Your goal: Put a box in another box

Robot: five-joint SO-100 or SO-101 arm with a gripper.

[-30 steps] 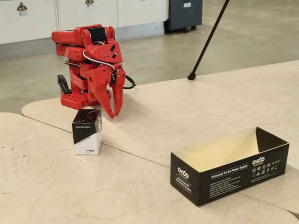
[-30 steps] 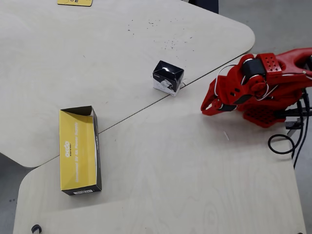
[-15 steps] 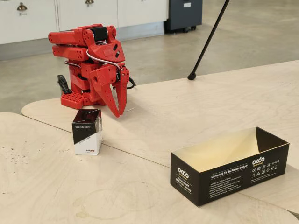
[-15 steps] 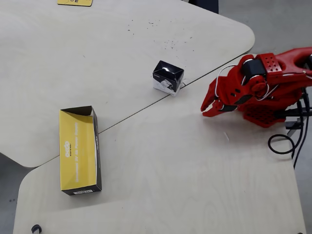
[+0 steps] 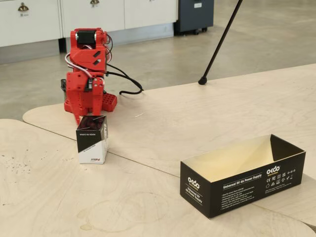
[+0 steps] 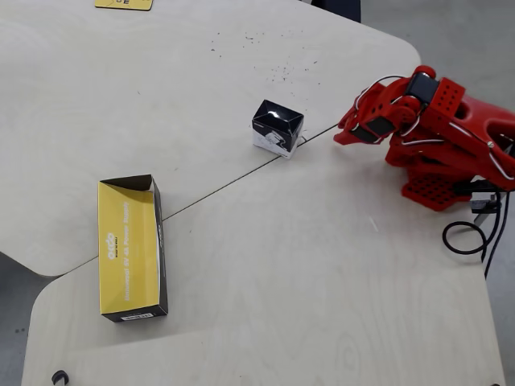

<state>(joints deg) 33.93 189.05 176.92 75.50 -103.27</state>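
Observation:
The box (image 5: 92,139) is a small carton, black above and white below. It stands upright by the seam between two table tops, also seen from above (image 6: 278,127). The other box (image 5: 247,185) is a long black open tray with a cream inside. It lies empty at the front right in the fixed view and at the lower left in the overhead view (image 6: 161,257). My red gripper (image 6: 339,135) points at the carton from its right, a short gap away. Its fingers look shut with nothing between them. In the fixed view the gripper (image 5: 79,114) hangs low just behind the carton.
The arm's red base (image 6: 438,181) sits at the table's right edge with a black cable (image 6: 467,237) looping off it. A black tripod leg (image 5: 222,39) stands on the table near its back edge. A yellow item (image 6: 122,3) lies at the far top edge.
The arm has swung round from facing the open table to facing the carton, and the gripper now sits close behind it. Carton and tray have not moved.

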